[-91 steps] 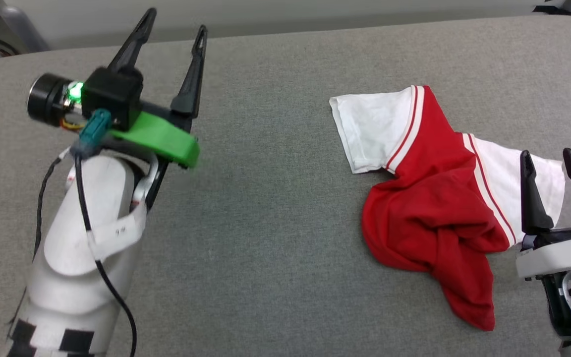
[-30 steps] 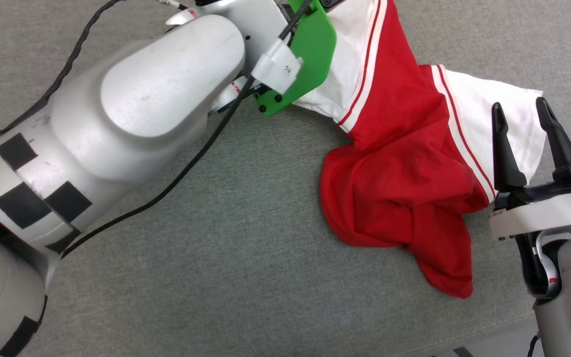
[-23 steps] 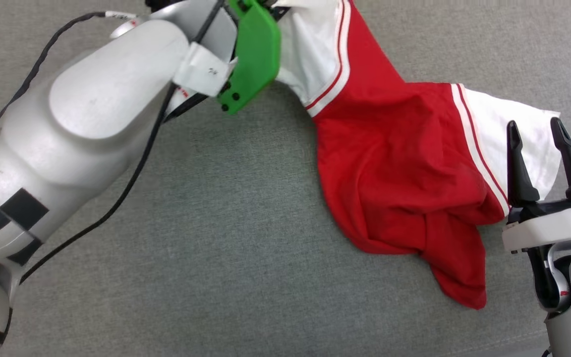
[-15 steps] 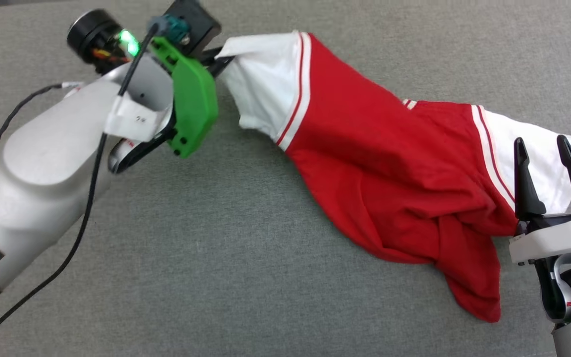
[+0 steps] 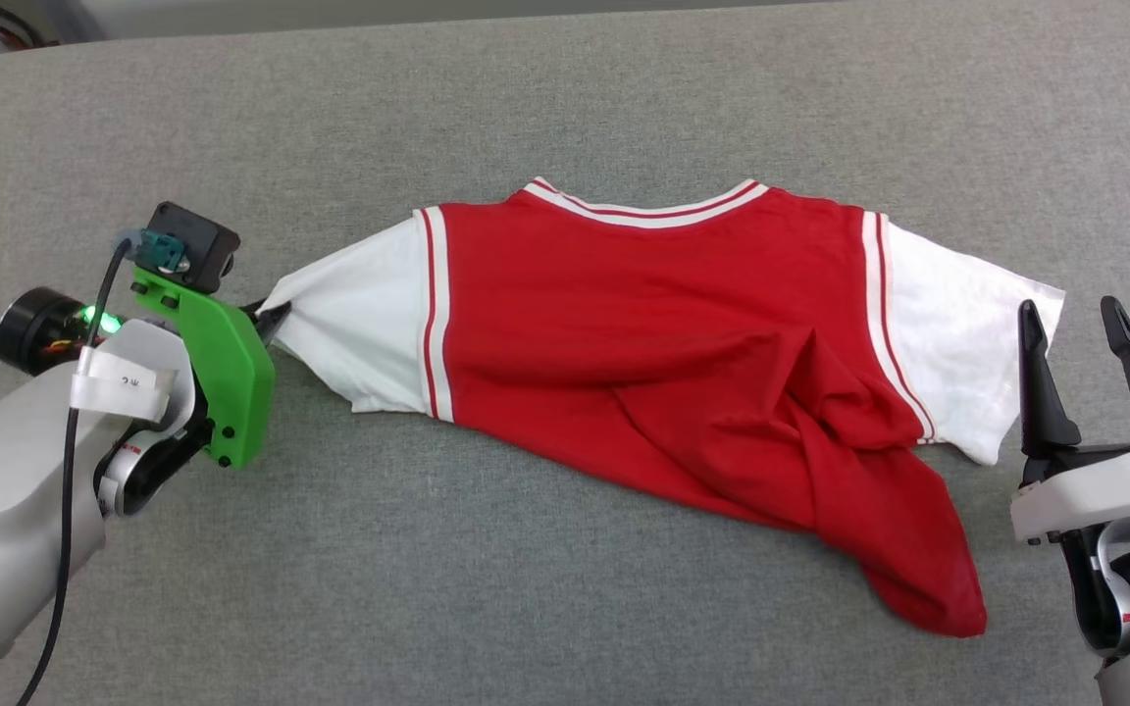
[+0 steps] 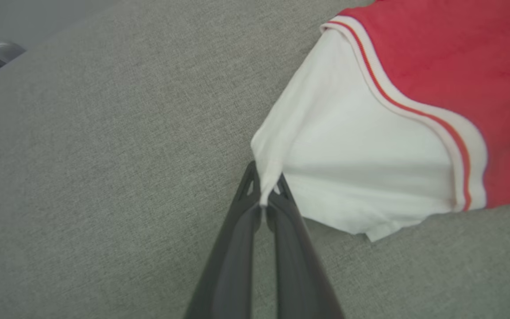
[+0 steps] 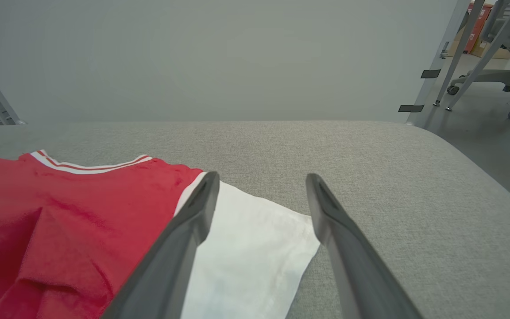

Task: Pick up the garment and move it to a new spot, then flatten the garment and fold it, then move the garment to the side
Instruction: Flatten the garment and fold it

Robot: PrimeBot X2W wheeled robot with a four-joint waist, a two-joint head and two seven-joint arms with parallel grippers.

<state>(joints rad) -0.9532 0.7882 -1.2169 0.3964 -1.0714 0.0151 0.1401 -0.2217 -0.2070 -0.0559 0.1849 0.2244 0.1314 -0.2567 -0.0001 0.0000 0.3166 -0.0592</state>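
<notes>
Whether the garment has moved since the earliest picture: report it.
Yes. Against the open right gripper, still beside one white sleeve, the garment has spread leftward, its other sleeve pulled by the shut left gripper.

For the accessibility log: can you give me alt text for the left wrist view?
The left pincer, shut, pinches a corner of the white sleeve of the red garment, drawing the cloth to a point above a grey fabric surface.

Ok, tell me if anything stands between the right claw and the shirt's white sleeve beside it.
Nothing visible does. The open right claw is right by the garment, at the edge of its white sleeve, with just bare grey surface around them. It does not touch the cloth.
</notes>
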